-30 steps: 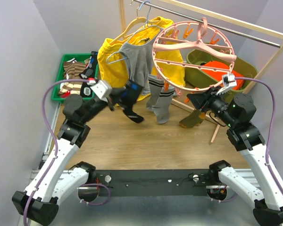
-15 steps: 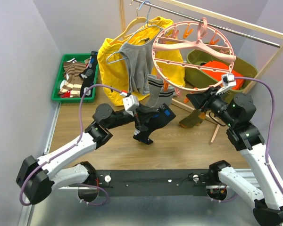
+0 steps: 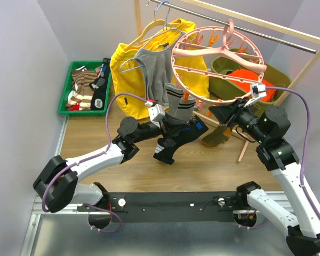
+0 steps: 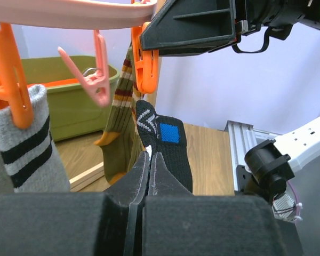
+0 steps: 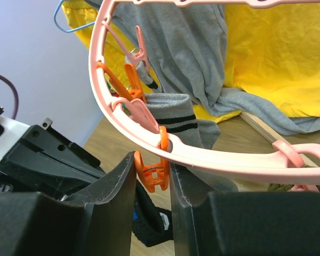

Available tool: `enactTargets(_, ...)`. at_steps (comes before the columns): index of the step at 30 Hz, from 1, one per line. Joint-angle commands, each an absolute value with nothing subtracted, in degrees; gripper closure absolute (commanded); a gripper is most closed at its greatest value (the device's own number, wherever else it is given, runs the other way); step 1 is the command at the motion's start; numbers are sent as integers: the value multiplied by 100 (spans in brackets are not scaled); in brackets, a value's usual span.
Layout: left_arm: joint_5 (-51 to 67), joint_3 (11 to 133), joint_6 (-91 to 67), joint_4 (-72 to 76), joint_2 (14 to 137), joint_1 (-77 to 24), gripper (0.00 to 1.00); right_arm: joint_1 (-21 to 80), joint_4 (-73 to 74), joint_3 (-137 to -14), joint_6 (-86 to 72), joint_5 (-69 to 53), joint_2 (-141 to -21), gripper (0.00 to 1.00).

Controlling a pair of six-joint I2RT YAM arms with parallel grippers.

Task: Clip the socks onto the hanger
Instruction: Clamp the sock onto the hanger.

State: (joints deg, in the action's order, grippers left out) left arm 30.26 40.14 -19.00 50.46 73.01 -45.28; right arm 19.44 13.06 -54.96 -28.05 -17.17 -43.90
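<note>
The pink ring hanger (image 3: 218, 64) hangs from the rail. A grey sock with black stripes (image 3: 177, 104) and an olive-brown sock (image 3: 216, 136) hang clipped to its near rim. My left gripper (image 3: 173, 129) is shut on a black sock (image 3: 170, 146) with a blue square and white marks. It holds the sock up just under the rim (image 4: 69, 13), its tip (image 4: 149, 120) right below an orange clip (image 4: 145, 64). My right gripper (image 5: 152, 162) is shut on that orange clip (image 5: 149, 178) under the ring (image 5: 229, 162). The grey sock (image 5: 176, 114) hangs just behind.
A green bin (image 3: 69, 74) with striped socks stands at the back left. A yellow jacket (image 3: 128, 64) and a grey shirt (image 3: 154, 69) hang on coat hangers behind the ring. An olive tub (image 3: 277, 80) stands at the back right. A wooden rack leg (image 3: 245, 144) stands by the right arm.
My left arm has swung right with the black sock, from near the green bin to under the hanger's rim beside the right gripper. The right arm has stayed put.
</note>
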Motion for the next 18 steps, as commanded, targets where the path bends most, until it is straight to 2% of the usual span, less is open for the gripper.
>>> enactTargets(1, 2901, 4140, -2057, 5669, 7392, -4570, 100, 1951, 1020, -5502, -2962, -1960, -4333, 99)
enactTargets(18, 2786, 4412, -2109, 5607, 7717, -4579, 100, 1951, 817, -5405, -3085, -2171, -4368, 99)
